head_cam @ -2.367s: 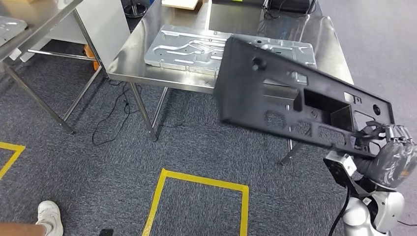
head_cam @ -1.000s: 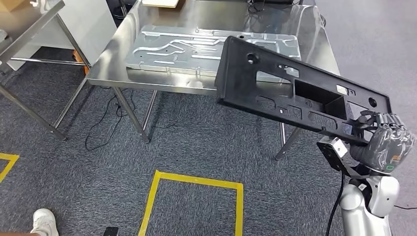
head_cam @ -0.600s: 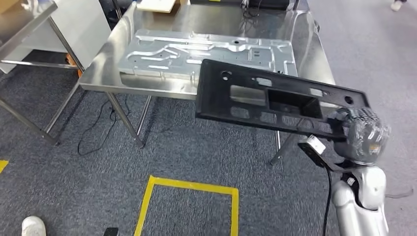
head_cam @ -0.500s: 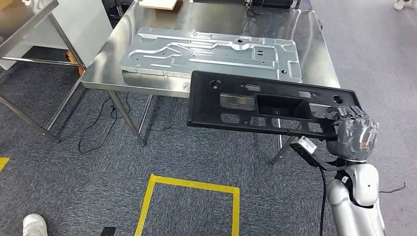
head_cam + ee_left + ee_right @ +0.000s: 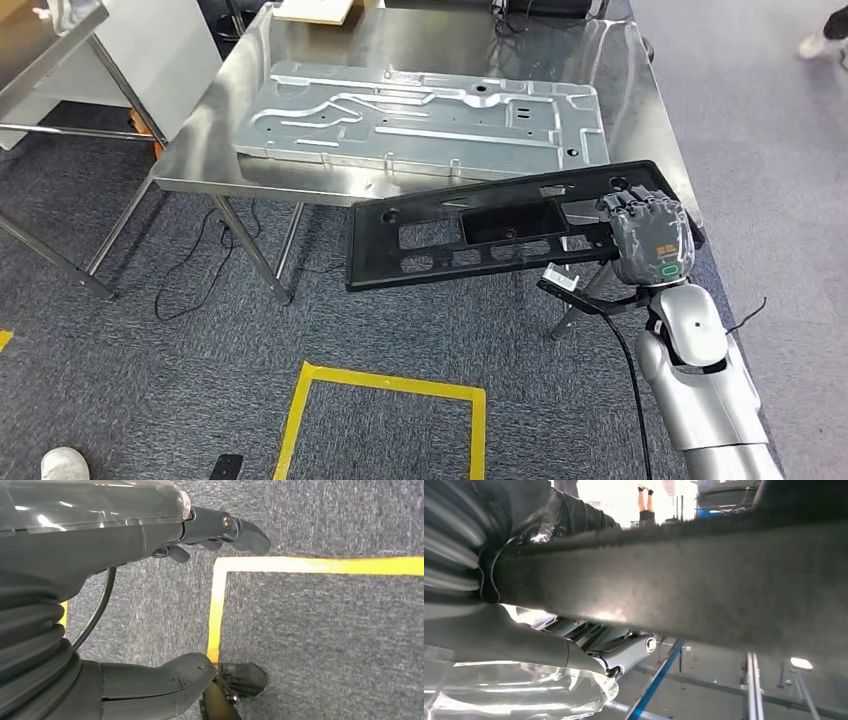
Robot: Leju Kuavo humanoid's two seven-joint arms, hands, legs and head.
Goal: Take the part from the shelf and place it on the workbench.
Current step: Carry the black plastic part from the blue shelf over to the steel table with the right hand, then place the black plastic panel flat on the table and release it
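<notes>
I find the right hand [image 5: 650,238] gripping the black part [image 5: 480,232] at one end. The part, a long flat panel with cut-outs, extends from the hand across the robot's front, its face roughly level with a slight tilt. I judge the end grip leaves the whole length free to slide onto a surface. In the right wrist view the part's edge [image 5: 684,580] runs close across the camera, with the thumb beneath it.

The part is in the air, carried. Its held end overlaps the near right corner of the steel workbench [image 5: 190,150]; the far end hangs over the carpet in front of the bench. I cannot tell whether it touches the bench edge.

A large stamped metal plate [image 5: 420,115] lies on the bench and takes up much of the near top. I judge the free steel to the right and behind it is the likely landing area, so the part must go forward and clear that plate.

The left hand [image 5: 165,535] hangs over the carpet near yellow floor tape [image 5: 260,567], holding nothing, fingers loosely apart.
</notes>
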